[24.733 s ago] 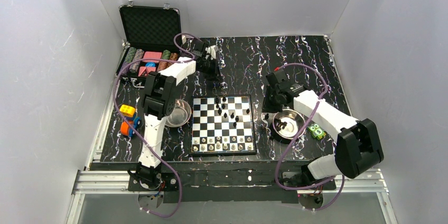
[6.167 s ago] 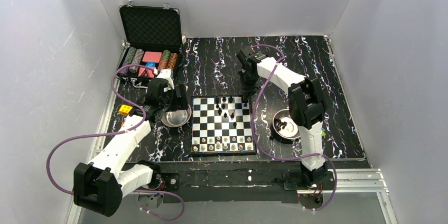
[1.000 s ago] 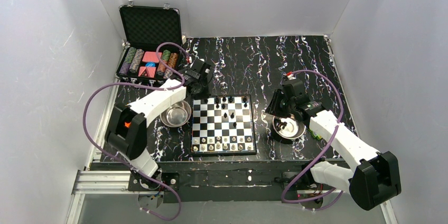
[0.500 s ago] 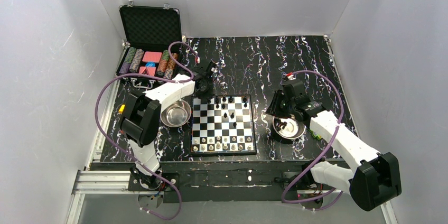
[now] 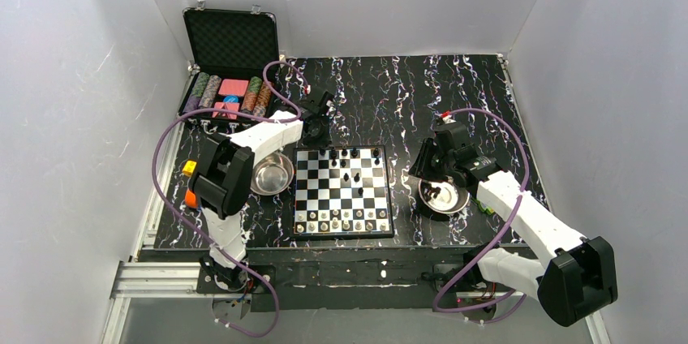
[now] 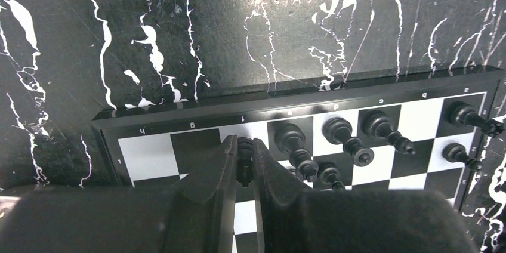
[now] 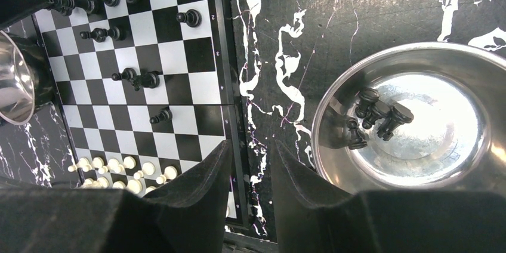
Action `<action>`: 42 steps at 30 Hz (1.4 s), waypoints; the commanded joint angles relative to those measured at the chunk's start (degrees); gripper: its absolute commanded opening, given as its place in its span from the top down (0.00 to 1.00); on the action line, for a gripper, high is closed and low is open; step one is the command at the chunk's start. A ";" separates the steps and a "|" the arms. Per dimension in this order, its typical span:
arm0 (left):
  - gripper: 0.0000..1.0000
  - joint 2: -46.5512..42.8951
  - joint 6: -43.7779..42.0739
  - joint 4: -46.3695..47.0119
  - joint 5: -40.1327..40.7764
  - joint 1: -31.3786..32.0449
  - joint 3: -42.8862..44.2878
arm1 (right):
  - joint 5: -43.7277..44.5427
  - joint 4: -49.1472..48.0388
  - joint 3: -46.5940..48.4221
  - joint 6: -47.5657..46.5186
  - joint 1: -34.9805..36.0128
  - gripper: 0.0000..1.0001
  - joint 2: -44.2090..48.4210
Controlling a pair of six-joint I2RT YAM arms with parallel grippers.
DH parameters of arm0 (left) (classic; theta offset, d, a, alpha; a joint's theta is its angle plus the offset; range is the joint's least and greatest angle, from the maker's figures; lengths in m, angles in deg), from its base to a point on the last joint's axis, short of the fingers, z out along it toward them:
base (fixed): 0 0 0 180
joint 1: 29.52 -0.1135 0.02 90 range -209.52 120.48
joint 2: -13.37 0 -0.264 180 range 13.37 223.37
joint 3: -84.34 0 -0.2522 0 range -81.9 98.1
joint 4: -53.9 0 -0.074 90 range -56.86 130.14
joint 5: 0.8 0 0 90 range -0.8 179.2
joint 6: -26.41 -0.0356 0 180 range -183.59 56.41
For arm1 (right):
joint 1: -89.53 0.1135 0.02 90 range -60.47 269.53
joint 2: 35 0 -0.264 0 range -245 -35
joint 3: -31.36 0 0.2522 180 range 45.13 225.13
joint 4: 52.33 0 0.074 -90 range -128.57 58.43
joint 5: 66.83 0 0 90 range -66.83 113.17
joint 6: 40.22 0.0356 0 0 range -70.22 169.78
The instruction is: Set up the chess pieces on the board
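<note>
The board (image 5: pixel 381 198) lies mid-table. Black chess pieces (image 5: pixel 346 152) stand along its far rows and white chess pieces (image 5: pixel 341 223) fill the near rows. My left gripper (image 5: pixel 319 130) hovers over the board's far left corner, shut on a black chess piece (image 6: pixel 244 159) above the back row of the board (image 6: pixel 149 154). Other black pieces (image 6: pixel 340 133) stand just to its right. My right gripper (image 7: pixel 250 145) is open and empty over the table, between the board's edge (image 7: pixel 230 86) and a steel bowl (image 7: pixel 334 98) holding several black pieces (image 7: pixel 376 116).
An open black case with poker chips (image 5: pixel 231 92) sits at the far left. A second steel bowl (image 5: pixel 272 174) stands left of the board. Small coloured toys lie at the left edge (image 5: pixel 191 169) and beside the right bowl (image 5: pixel 485 208).
My left gripper has moved right and towards the board's far left corner, carrying the black piece. The right arm has barely moved.
</note>
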 commanded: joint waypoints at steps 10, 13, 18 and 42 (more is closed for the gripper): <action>0.86 1.28 -1.12 0.67 -0.22 -0.29 1.77 | 0.83 1.03 0.99 -0.11 -0.34 0.62 1.53; 0.82 1.13 -1.14 0.68 -0.39 -0.33 1.51 | 0.75 1.04 0.93 -0.09 -0.34 0.62 1.46; 0.75 0.84 -1.05 0.98 -0.58 -0.30 0.86 | 0.49 0.96 0.99 0.02 -0.34 0.62 1.26; 0.65 -13.44 3.23 0.14 -1.47 0.64 -4.40 | -0.12 0.43 0.43 0.50 -0.34 0.62 1.48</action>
